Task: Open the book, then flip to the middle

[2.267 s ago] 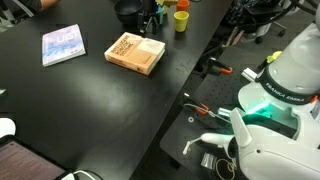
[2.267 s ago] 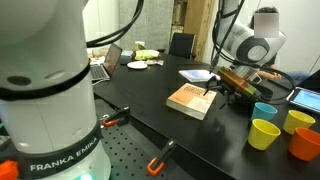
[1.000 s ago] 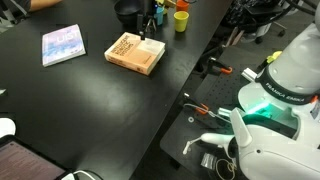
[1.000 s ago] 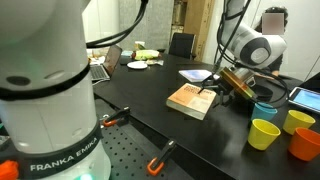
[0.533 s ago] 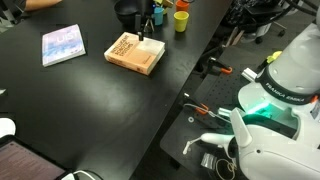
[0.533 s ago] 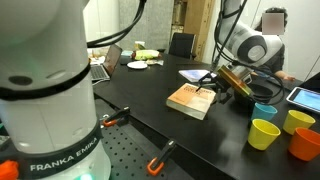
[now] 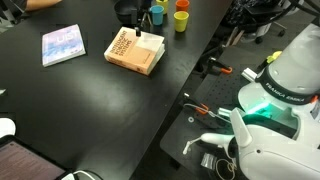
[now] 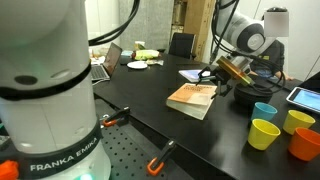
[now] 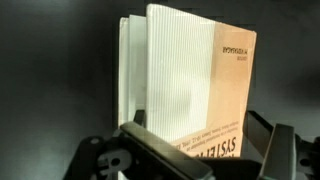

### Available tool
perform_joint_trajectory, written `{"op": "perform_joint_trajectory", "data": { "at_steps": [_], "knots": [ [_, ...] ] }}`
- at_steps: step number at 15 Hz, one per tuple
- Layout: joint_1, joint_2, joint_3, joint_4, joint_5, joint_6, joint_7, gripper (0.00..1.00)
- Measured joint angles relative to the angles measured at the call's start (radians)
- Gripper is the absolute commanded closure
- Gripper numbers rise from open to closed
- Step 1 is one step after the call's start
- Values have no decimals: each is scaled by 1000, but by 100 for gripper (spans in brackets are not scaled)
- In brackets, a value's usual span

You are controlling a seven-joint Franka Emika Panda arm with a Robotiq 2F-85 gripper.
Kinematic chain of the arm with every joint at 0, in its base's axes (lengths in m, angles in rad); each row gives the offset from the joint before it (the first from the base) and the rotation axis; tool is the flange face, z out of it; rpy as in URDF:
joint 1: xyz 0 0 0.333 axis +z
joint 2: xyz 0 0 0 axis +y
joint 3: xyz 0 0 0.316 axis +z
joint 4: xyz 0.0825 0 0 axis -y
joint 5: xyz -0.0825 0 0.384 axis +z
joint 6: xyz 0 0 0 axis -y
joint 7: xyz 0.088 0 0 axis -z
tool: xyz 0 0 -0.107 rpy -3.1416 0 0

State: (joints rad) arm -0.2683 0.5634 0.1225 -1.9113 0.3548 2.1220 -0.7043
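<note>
— We had a wide black tabletop [image 7: 70, 110] in a cluttered lab. What lay at its left?

— A thin book with a blue-purple cover [image 7: 62, 45], flat and well apart from our job. Right of it, toward the far edge, lay the thick tan-orange hardcover book with dark lettering [image 7: 130, 52].

— Closed?

— Not quite. We saw white pages showing at the edge beneath the black two-fingered claw [image 8: 210, 82]. In the wrist view the front cover stood raised off the pages. The claw's fingers were spread wide and clamped on nothing.

— How did we reckon the book would handle?

— Heavy enough to stay put on the tabletop, we judged. The cover looked stiff, but the thin, limp leaves could slip, crease or tear. We would take it at the free edge opposite the spine, working a fingertip in just under the front cover.

— Could we read the cover?

— Partly. The word "SYSTEMS" showed upside down in the wrist view.

— And further right?

— A small yellow plastic cup [image 7: 181, 21] with an orange cup [image 7: 183, 5] behind it. Then came the white robot base [image 7: 285, 100], lettered "FRANKA EMIKA".
</note>
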Motion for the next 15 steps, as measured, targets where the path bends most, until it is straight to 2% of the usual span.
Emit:
{"op": "perform_joint_trajectory", "data": {
  "at_steps": [6,15],
  "knots": [
    [72,-101,0,-44,-12,-35,79,0],
    [220,-281,1,-149,-163,-39,283,0]
  ]
}}
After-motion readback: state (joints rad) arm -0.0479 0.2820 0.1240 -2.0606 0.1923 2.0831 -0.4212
